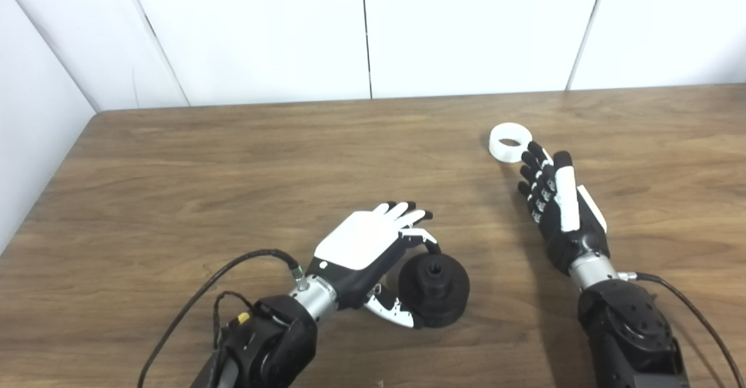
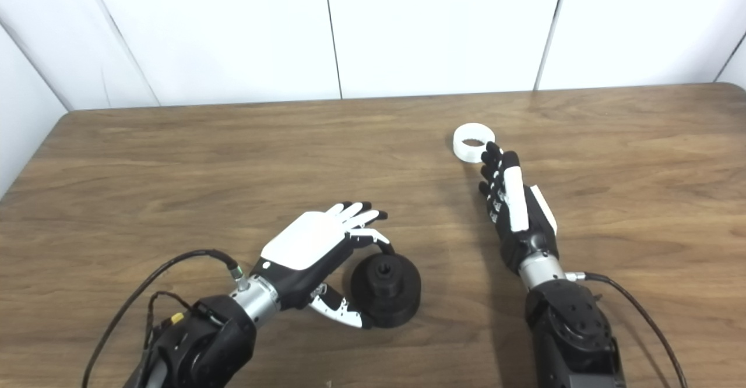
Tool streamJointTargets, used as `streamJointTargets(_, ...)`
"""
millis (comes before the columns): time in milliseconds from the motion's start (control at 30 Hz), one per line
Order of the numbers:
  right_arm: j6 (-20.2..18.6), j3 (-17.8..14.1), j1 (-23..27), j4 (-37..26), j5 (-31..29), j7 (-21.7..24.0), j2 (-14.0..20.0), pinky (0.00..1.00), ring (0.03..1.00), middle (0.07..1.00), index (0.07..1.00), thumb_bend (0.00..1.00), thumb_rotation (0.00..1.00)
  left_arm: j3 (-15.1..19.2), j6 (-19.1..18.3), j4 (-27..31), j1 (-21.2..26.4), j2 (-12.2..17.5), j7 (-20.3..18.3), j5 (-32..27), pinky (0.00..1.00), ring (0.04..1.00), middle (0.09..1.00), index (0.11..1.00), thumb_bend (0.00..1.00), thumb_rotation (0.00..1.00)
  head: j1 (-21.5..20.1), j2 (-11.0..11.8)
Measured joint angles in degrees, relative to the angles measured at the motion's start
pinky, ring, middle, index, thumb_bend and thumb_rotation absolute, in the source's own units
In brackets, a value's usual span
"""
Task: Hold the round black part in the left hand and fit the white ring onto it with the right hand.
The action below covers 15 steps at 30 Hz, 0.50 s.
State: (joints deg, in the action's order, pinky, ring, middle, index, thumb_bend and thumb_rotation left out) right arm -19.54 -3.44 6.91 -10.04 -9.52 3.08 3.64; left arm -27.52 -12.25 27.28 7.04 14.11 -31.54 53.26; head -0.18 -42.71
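**benchrat:** Two parts on the desk (image 1: 175,161) and neither's lifted yet; the round black part (image 1: 434,290) sits near the front edge, matte, stubby cylinder with a toothed hole in its top; the left hand (image 1: 373,248) is cupped around its left side, thumb low in front, fingers (image 1: 408,212) arched over the back; can't tell if it's truly gripping.

**servo_sam:** And the white ring (image 1: 509,141)?

**benchrat:** Lying flat, further back and to the right, smooth plastic, hole facing up; the right hand (image 1: 556,204) is way nearer to it, fingers stretched out straight and close together, holding nothing, tips just beside the ring's near rim; so the ring lies dead ahead along the line of that hand; I'd guess a short reach forward gets it.
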Motion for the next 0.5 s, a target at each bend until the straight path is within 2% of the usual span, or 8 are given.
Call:
streamJointTargets(33,0.0,-0.1,0.0,-0.1,-0.1,0.0,0.1,0.98,0.987,0.968,0.949,0.67,0.98,0.0,0.0,0.0,0.0,0.0,0.0,0.0,1.0,1.0,0.96,0.704,0.89,0.21,0.0,-0.2)
streamJointTargets(100,0.3,0.0,0.3,-0.4,0.8,0.0,0.9,0.93,0.957,0.948,0.918,0.61,0.81,0.1,0.1,0.0,0.0,0.0,-0.1,0.0,1.0,1.0,0.961,0.703,0.88,0.21,-0.3,-0.1)
streamJointTargets(167,2.3,0.6,0.9,-0.4,5.1,-0.6,2.6,0.89,0.924,0.915,0.873,0.64,0.65,0.2,0.1,0.0,0.0,-0.1,-0.2,-0.1,1.0,1.0,0.961,0.703,0.88,0.21,-0.4,-0.1)
streamJointTargets(200,3.2,1.3,1.5,-0.5,8.3,-1.2,4.3,0.91,0.919,0.896,0.839,0.68,0.55,0.2,0.1,0.0,0.0,-0.1,-0.2,-0.1,1.0,1.0,0.962,0.704,0.88,0.22,-0.4,-0.1)
streamJointTargets(233,3.8,1.8,2.1,-0.5,11.7,-1.8,5.7,0.92,0.921,0.889,0.825,0.7,0.5,0.3,0.1,0.0,0.0,-0.1,-0.2,-0.1,1.0,1.0,0.962,0.704,0.88,0.22,-0.4,0.0)
streamJointTargets(333,4.0,3.4,6.0,-0.5,21.9,-3.2,12.1,0.96,0.956,0.91,0.81,0.77,0.47,0.5,0.4,0.0,-0.2,-0.1,-0.2,-0.1,1.0,1.0,0.959,0.702,0.89,0.22,-0.7,-0.1)
streamJointTargets(433,3.1,4.9,10.6,-0.5,28.6,-2.8,17.2,0.93,0.967,0.924,0.789,0.83,0.45,0.6,0.8,0.0,-0.2,-0.2,-0.2,-0.1,1.0,1.0,0.959,0.702,0.89,0.22,-0.8,0.0)
streamJointTargets(500,2.4,7.0,13.9,0.3,32.1,-1.5,19.7,0.92,0.978,0.93,0.779,0.84,0.41,0.7,0.9,0.0,-0.2,-0.2,-0.2,-0.1,1.0,1.0,0.958,0.701,0.89,0.22,-0.9,0.0)
